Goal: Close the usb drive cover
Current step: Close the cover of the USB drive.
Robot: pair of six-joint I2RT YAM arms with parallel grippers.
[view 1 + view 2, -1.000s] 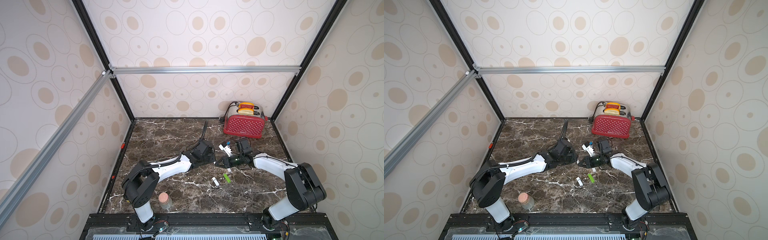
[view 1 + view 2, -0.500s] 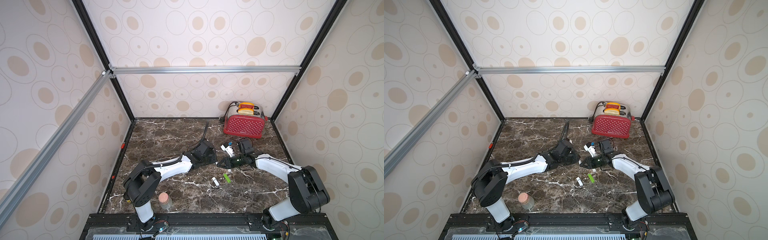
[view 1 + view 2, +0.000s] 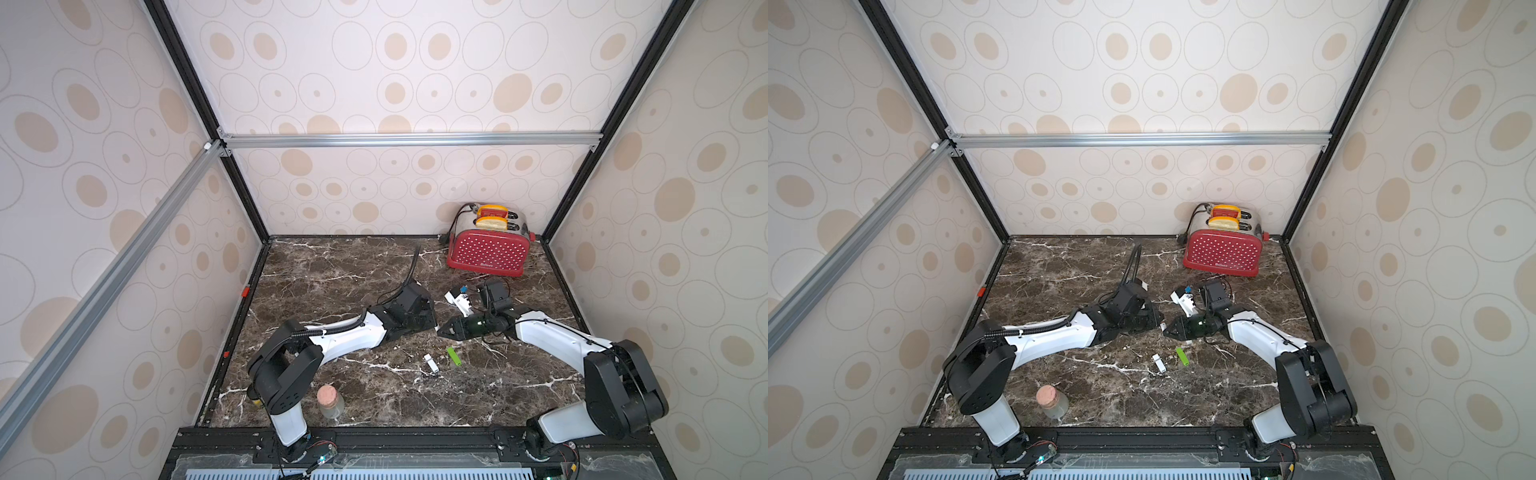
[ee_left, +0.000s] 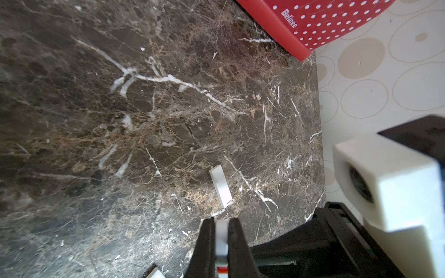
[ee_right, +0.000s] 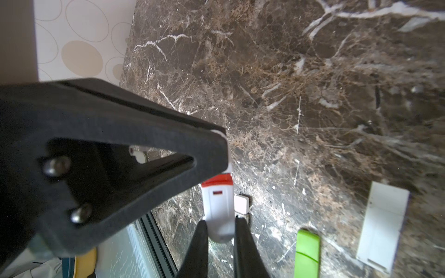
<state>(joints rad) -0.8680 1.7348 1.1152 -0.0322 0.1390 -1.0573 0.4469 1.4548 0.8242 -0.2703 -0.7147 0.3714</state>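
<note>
In a top view: low over the marble table point(image 3: 332, 266), tip to tip near its middle, left gripper point(image 3: 432, 325) against right gripper point(image 3: 444, 331); squeezed between them and barely visible, the usb drive point(image 3: 437, 328); resting on the table or lifted clear, cannot tell; lying loose nearer the front, a white stick point(image 3: 431, 364) and a green stick point(image 3: 454, 356); at the back, a red toaster point(image 3: 488, 251).

From the left wrist: clamped between the left gripper's point(image 4: 221, 223) fingers, a small white cover point(image 4: 221, 237); just behind it, a sliver of red.

From the right wrist: pinched in the right gripper point(image 5: 220, 227), the tail of the usb drive point(image 5: 218, 204), white with an orange band; beyond the band, hidden by the left gripper's dark fingers.

Judged close to seating, not confirmed shut. Likely to cock sideways and jam if pushed off-axis; likely to slip out of either thin pinch under a hard shove and drop among the loose sticks; safer eased straight along the length.
</note>
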